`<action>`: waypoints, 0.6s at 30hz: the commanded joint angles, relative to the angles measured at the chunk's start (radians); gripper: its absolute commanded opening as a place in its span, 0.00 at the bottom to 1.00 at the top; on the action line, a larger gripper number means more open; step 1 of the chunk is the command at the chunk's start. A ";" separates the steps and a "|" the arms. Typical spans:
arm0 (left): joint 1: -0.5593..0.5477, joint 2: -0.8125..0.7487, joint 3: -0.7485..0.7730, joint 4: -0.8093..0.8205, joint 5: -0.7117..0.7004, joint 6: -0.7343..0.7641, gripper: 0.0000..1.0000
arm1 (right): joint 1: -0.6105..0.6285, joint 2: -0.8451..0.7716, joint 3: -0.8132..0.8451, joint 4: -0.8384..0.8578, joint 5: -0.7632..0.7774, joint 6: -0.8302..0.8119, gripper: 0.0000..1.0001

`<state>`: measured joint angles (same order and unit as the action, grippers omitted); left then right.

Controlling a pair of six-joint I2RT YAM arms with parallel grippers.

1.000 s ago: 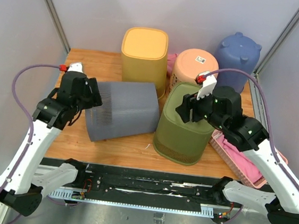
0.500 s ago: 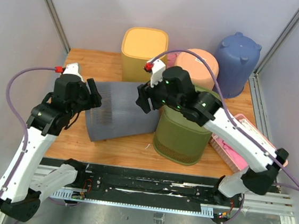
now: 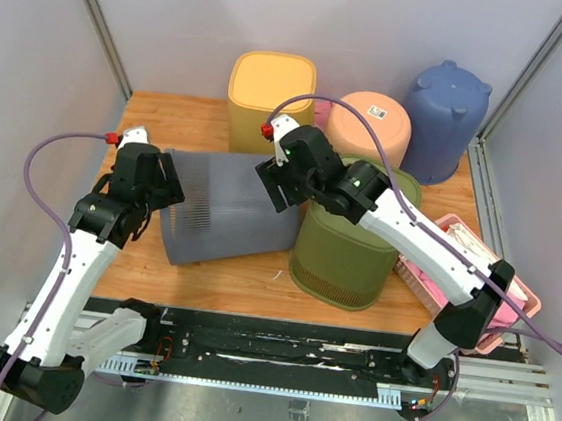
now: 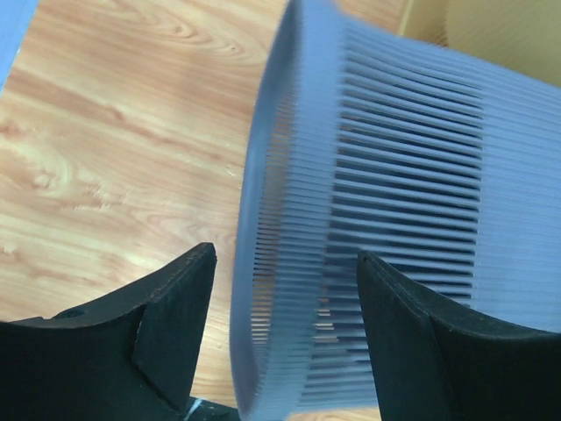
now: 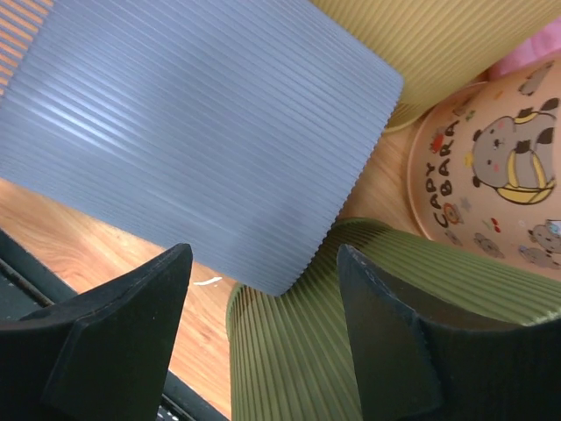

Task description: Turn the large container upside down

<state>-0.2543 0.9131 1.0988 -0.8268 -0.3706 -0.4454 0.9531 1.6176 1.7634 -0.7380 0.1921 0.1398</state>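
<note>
Centre left on the desk (image 3: 244, 277), the grey bin (image 3: 231, 210) lies sideways. The right hand (image 3: 275, 184), fingers apart, has swung to its base. The left hand (image 3: 171, 183) gapes astride its rim, so tipping looks near.

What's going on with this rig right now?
A grey ribbed plastic container lies on its side on the wooden table. The left pincer is open around the container's open rim. The right pincer is open over its closed end, beside the olive-green ribbed bin. Neither is clamped on it, and it is not yet upside down.
</note>
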 commanded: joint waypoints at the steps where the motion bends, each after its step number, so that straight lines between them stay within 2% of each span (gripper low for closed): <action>1: 0.065 -0.019 -0.014 -0.087 -0.063 0.043 0.69 | -0.023 0.050 0.073 -0.106 0.069 -0.041 0.70; 8: 0.132 -0.029 0.005 -0.103 -0.055 0.094 0.69 | -0.027 0.097 0.140 -0.168 0.126 -0.069 0.72; 12: 0.144 -0.030 0.063 -0.135 -0.115 0.111 0.69 | -0.044 0.126 0.170 -0.181 0.097 -0.087 0.76; 18: 0.148 -0.038 0.117 -0.169 -0.132 0.108 0.69 | -0.083 0.143 0.217 -0.200 0.073 -0.095 0.76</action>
<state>-0.1173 0.8867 1.1721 -0.9527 -0.4538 -0.3519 0.9085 1.7493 1.9278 -0.8692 0.2626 0.0628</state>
